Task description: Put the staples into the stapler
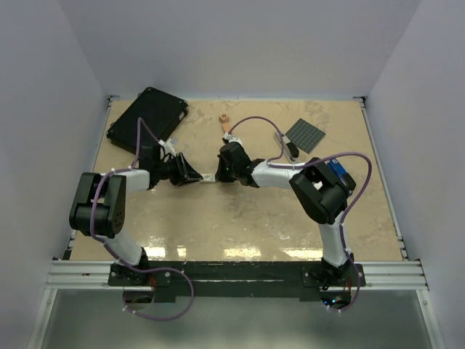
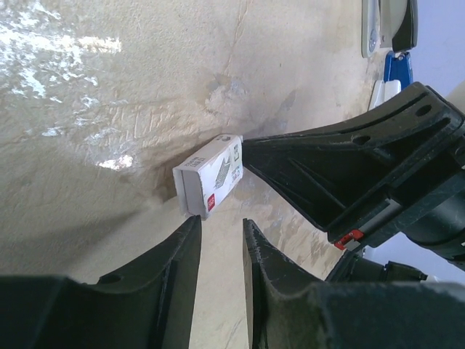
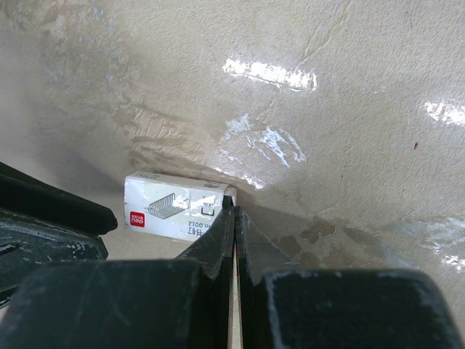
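Left claw [image 2: 221, 225]: narrow, a slim gap between the two fingers and nothing in it. Its tips stop just short of the box of staples.
Right claw [image 3: 234, 212]: fingers pressed together, only a hairline sliver of light between them. The tips touch the right end of the box, but I cannot tell whether they pinch a flap or merely rest against it.
Box of staples [image 2: 209, 177]: a small white carton with a red mark and a printed drawing, lying flat on the table [image 1: 240, 225] between the two claws. It is a little left of centre in the overhead view [image 1: 208, 178].
Stapler [image 1: 288, 147]: silver with a black part, lying on the table behind the right arm, well apart from the box and just beside the grey plate. Neither claw touches it.
Blue stapler [image 1: 336, 172]: partly hidden by the right arm's elbow.
Grey plate [image 1: 305, 135]: a studded square, flat at the far right.
Black case [image 1: 147, 118]: at the far left corner, shut.
Orange piece [image 1: 225, 118]: small, near the far edge – too small to make out.
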